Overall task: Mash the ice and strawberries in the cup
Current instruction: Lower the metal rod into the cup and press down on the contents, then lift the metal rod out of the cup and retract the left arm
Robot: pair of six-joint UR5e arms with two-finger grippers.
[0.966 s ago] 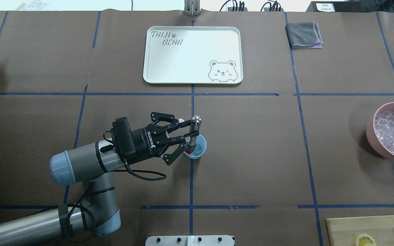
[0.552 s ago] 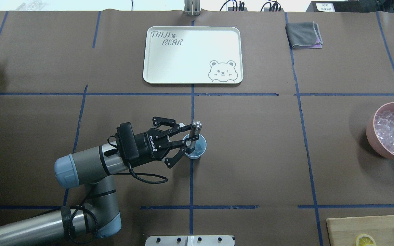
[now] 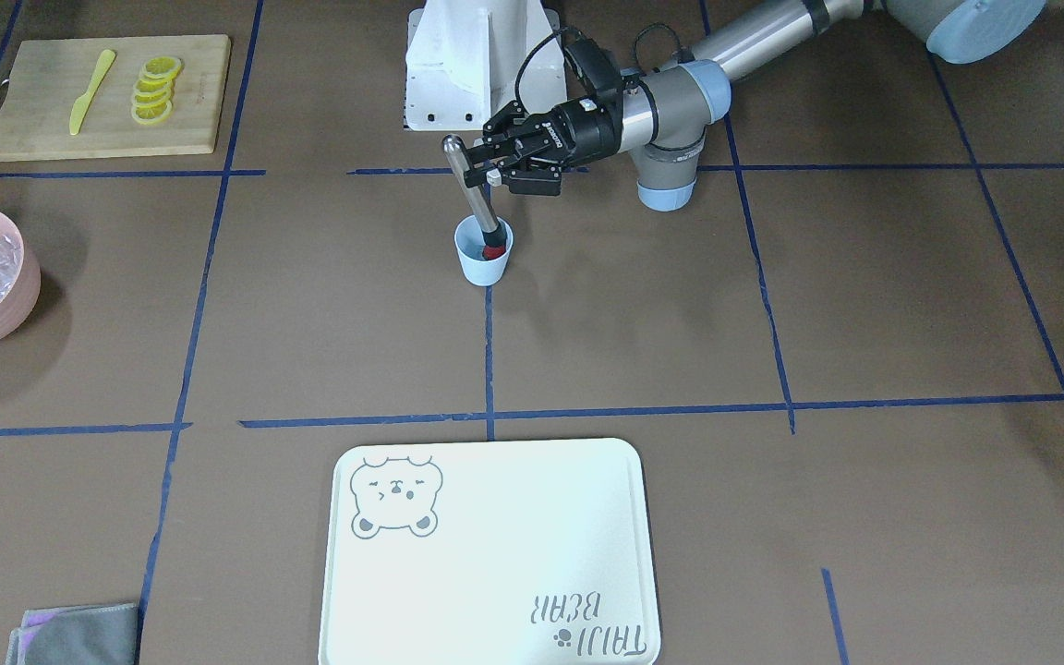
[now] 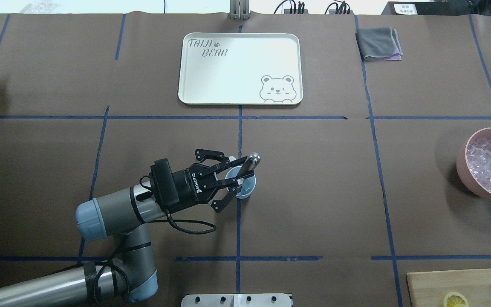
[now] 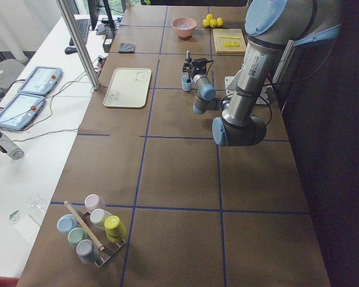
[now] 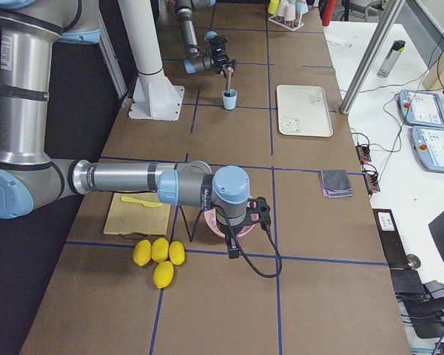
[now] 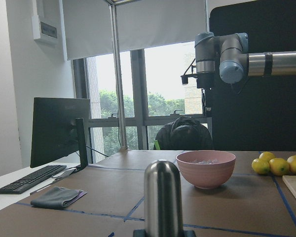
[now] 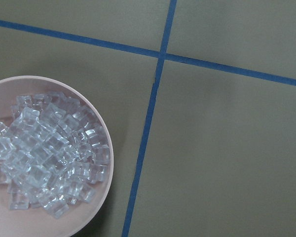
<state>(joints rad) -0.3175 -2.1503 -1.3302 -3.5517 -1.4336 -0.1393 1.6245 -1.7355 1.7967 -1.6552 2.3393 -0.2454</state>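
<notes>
Bright, even light. Soft shadow beside the round pink plastic bowl (image 4: 462, 168) on the bench; pale rectangular tray (image 4: 237, 72) perhaps overexposed.

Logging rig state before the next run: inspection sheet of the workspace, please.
Surface: table covered in brown paper, blue tape grid.
Job's things: cup upright near centre, red strawberry inside; ice heaped in pink bowl.
Clutter: tray, grey cloth, cutting board with lemon slices and yellow knife, whole lemons, rack of cups.
Grippers: left gripper shut on tilted metal muddler, tip in cup; right gripper over pink bowl, state cannot be told.
Cables: black cable looped at left wrist.
Surroundings: desk with tablets; backpack beyond table.
</notes>
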